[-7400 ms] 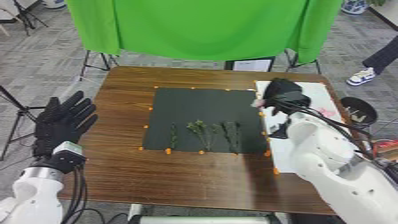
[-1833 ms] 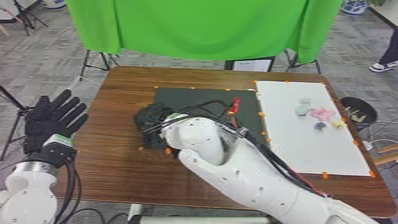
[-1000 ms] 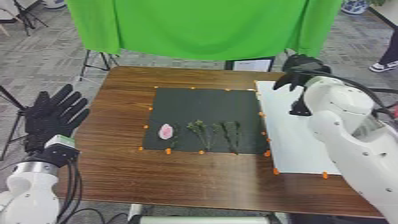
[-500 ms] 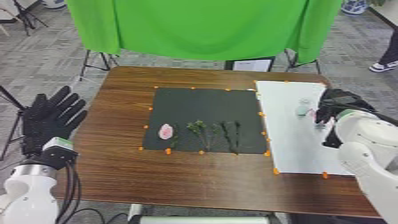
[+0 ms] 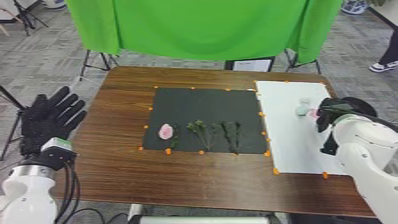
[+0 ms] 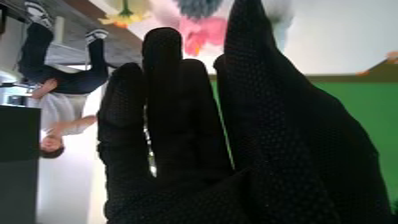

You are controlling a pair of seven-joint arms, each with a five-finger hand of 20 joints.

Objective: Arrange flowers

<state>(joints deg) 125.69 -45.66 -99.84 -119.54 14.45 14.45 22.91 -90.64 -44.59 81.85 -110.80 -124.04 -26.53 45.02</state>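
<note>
Brown wood for the table (image 5: 115, 175), broad beneath everything laid out. Beyond the far edge, hung in folds, a green cloth (image 5: 204, 27). On the table's right side, lengthwise, a white sheet (image 5: 298, 150). Just beside that sheet, near the middle, a dark mat (image 5: 209, 102). Off the table's left edge, palm up, the left hand (image 5: 49, 120), released, with fingers straight and spread apart. Above the right edge of the white sheet, the right hand (image 5: 330, 115), also released, with fingers long and straight in the right wrist view. On the lower half of the dark mat, side by side and pointing away from the robot, three lots of greenery: in the middle, a leafy bunch (image 5: 202, 131); to its right, slim dark stems (image 5: 233, 136); to its left, a single green stem (image 5: 175, 140). Close beside that last one, near its upper part, a pink bloom (image 5: 165, 131). On the white sheet, near the right hand, two pale flowers (image 5: 305, 100); in the right wrist view, beyond the fingertips, a bright pink flower (image 6: 203, 35), a blue-grey flower (image 6: 199, 7) and a yellow flower (image 6: 124, 19). Smallest of all, along the edges of mat and sheet, orange markers (image 5: 168, 151).
</note>
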